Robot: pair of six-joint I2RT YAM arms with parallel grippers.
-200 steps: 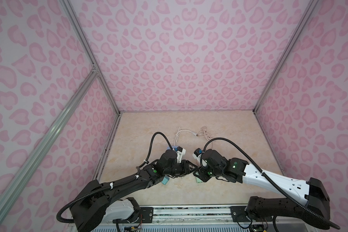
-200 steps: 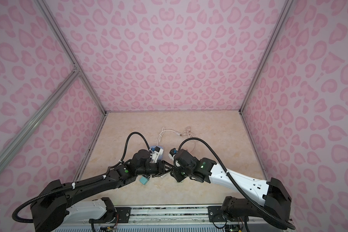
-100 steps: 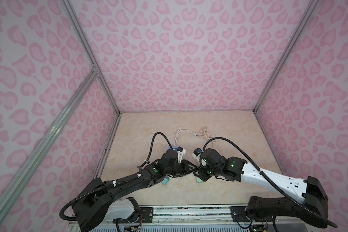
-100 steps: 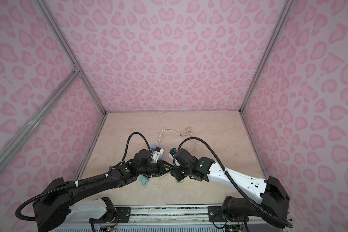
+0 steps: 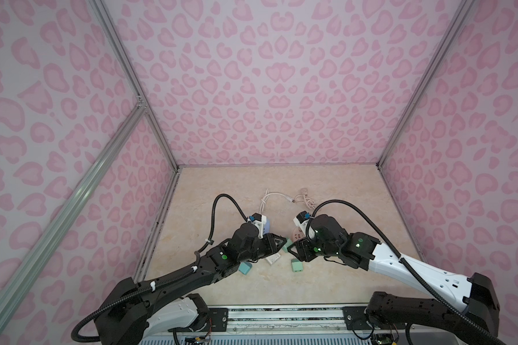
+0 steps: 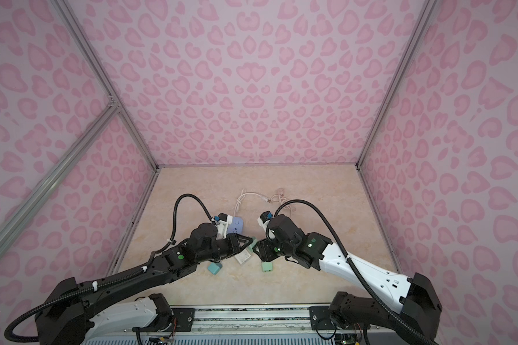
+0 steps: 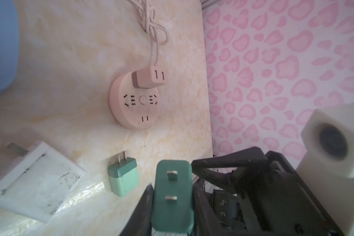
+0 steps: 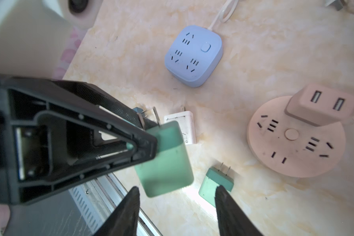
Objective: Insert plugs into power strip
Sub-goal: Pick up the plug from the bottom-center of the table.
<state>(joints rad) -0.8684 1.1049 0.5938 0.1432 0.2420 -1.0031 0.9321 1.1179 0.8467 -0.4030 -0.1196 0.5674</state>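
The left gripper (image 5: 283, 243) is pinching a mint green plug (image 7: 173, 190) by its sides, lifted off the marbled tabletop (image 7: 70, 61). Its darker green face with two flat prongs is turning toward the left wrist camera. The right gripper (image 8: 176, 191) is hanging spread apart close by, clamping nothing. A second mint green plug (image 7: 123, 176) is lying near the white square adapter (image 7: 35, 179), whose dark print is too smeared to read. The pinkish-tan adapter (image 7: 149, 78) is sitting in the round pink power strip (image 7: 134, 106).
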